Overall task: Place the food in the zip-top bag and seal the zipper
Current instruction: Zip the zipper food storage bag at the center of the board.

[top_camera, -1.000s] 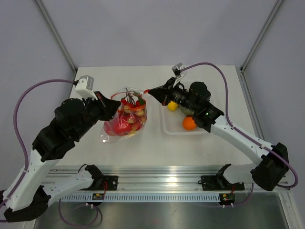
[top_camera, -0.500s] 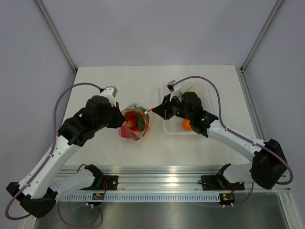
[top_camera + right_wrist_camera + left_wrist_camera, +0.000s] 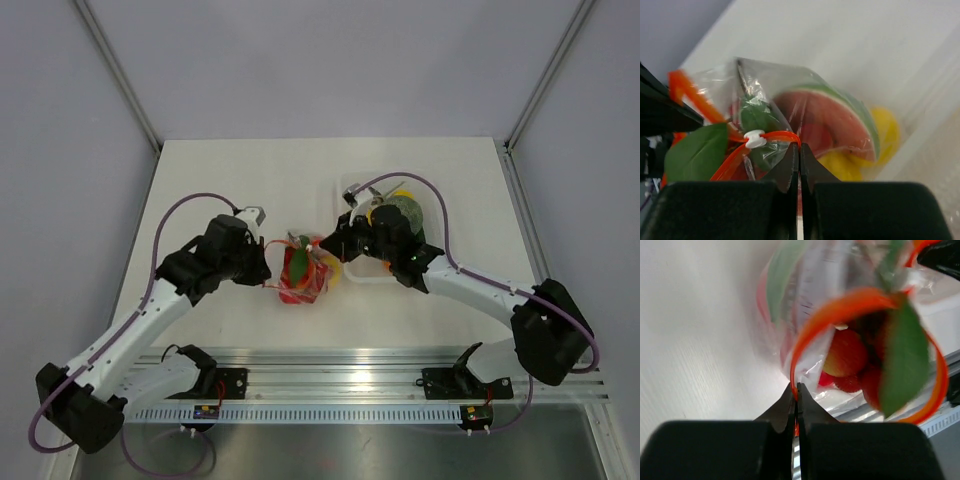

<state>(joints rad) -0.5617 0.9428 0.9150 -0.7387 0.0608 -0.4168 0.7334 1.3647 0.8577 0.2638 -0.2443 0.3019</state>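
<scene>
Top external shows our bag point(image 3: 300, 272), food point(image 3: 845, 352) inside, mid-worktop point(image 3: 220, 170). Our left tool point(image 3: 796, 388) and right tool point(image 3: 799, 148) are each clamped on the zipper point(image 3: 840, 307), at opposite ends.

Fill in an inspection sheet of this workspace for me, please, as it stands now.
Surface: white table, no spills seen.
Job's things: clear zip-top bag mid-table, holding red food; a green leaf pokes out of the mouth; zipper gapes open, its white slider near the right gripper.
Clutter: white tray right of the bag, with yellow pieces in it.
Grippers: left gripper and right gripper each shut on the zipper, at opposite ends.
Cables: purple cables loop over both arms, apart from the bag.
Surroundings: grey walls; metal rail along the near edge.
</scene>
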